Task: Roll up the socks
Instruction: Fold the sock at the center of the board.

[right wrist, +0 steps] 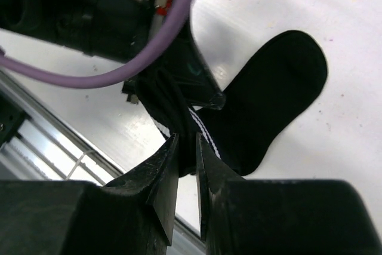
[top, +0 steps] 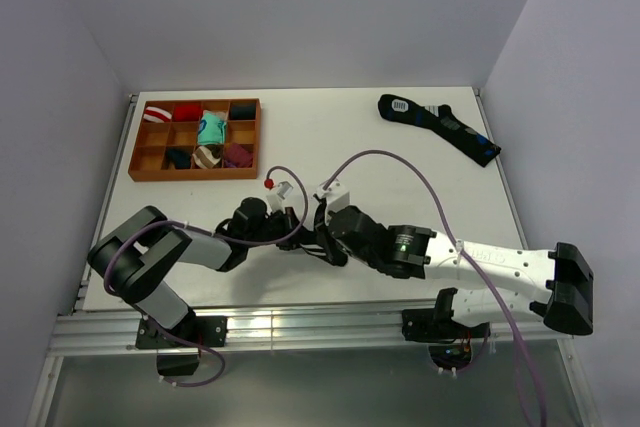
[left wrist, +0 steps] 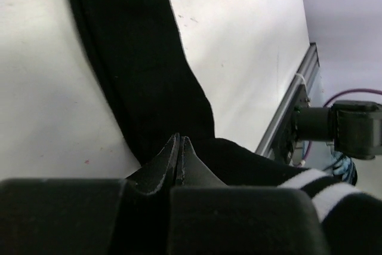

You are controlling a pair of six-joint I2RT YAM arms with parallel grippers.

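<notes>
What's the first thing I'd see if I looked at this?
Near the front edge, the right gripper pinches a black sock with white stripes, and the left gripper is shut right by it. Far left sits a wooden tray of colourful rolled socks; far right lies a long dark sock.

Sock (left wrist: 138, 76) far end cut by top edge (left wrist); cuff part-hidden.

1 black soft-knit ankle sock (right wrist: 268, 94), 2 white stripes at cuff. Foot and toe flat on white table (right wrist: 334, 22); cuff end bunched, raised, near front edge.
</notes>
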